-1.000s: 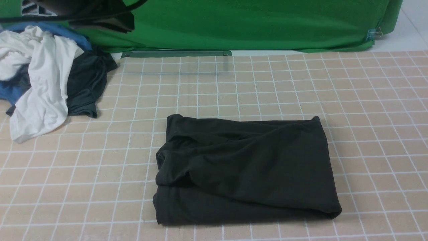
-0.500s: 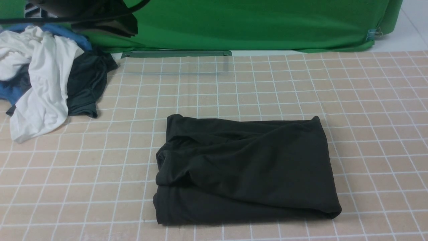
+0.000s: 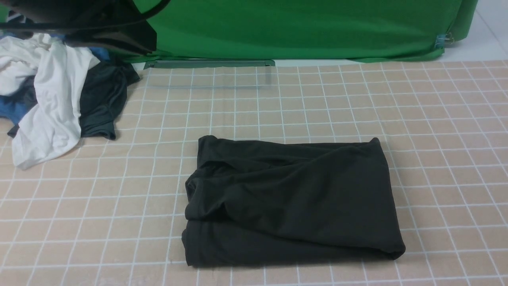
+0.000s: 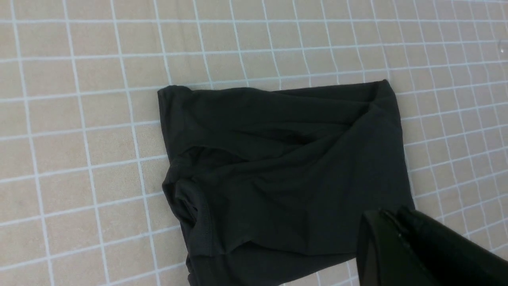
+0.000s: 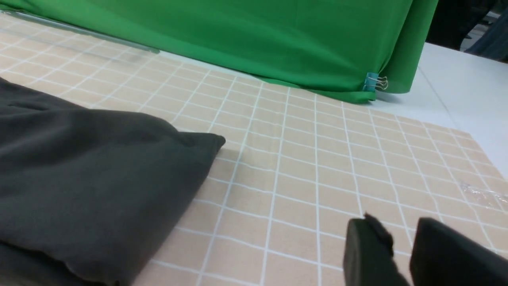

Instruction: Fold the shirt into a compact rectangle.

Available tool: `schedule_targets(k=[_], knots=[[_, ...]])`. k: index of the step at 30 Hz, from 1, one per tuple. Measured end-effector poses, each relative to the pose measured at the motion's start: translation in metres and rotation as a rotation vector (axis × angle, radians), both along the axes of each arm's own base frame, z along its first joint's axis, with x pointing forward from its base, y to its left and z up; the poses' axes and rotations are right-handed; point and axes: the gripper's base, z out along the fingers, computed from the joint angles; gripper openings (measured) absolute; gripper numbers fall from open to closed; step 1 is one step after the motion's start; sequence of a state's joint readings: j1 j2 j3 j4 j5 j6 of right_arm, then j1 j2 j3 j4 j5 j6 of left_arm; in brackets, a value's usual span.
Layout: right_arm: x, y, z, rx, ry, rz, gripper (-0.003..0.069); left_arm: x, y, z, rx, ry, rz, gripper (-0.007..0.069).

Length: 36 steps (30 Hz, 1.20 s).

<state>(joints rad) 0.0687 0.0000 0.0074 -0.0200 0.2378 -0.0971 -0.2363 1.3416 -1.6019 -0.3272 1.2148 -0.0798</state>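
1. Up front, in the front view, the shirt (image 3: pixel 291 202) lies folded into a rough rectangle on the checked surface (image 3: pixel 436 119), near the middle and toward the near edge, with soft creases across its top.
2. Far left sits a heap of clothes (image 3: pixel 55 99): white, blue and dark grey pieces, well apart from the shirt. A green cloth (image 3: pixel 301 28) hangs along the far edge. A dark arm part (image 3: pixel 91 20) blurs the far left corner; the left gripper's jaws show there.
3. Next, the left wrist view looks down on the shirt (image 4: pixel 278 171), which lies alone on the surface (image 4: pixel 79 119). The left gripper (image 4: pixel 401 238) shows as two dark fingers pressed together with no gap, above the shirt's edge and holding nothing.
4. Last, the right wrist view shows the shirt (image 5: pixel 87 178) at its right end, one corner pointing outward. The right gripper (image 5: pixel 403 250) sits low over bare surface (image 5: pixel 301 159) beside the shirt; its jaws stand slightly apart, nothing between them.
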Motion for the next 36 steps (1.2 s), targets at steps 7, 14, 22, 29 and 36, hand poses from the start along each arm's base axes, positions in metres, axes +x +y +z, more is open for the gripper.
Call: schedule_targets(k=[7,14,22,29,36], knots=[[0.000,-0.005,0.000,-0.003,0.000,-0.092,0.0213,-0.035,0.008,0.002,0.010,-0.044,-0.021,0.0016],[0.000,-0.002,0.000,-0.003,0.000,-0.034,0.0230,-0.056,0.015,-0.009,0.033,-0.071,-0.023,0.0016],[0.000,0.000,0.000,-0.003,0.000,-0.003,0.0237,-0.095,0.026,-0.013,0.040,-0.181,-0.035,0.0016],[0.000,0.000,0.000,-0.004,0.000,-0.003,0.0237,-0.143,0.033,-0.065,-0.093,-0.342,-0.014,0.0016],[0.000,0.000,0.000,-0.003,0.000,-0.002,0.0238,-0.165,0.048,-0.125,-0.222,-0.610,0.147,0.0016]])
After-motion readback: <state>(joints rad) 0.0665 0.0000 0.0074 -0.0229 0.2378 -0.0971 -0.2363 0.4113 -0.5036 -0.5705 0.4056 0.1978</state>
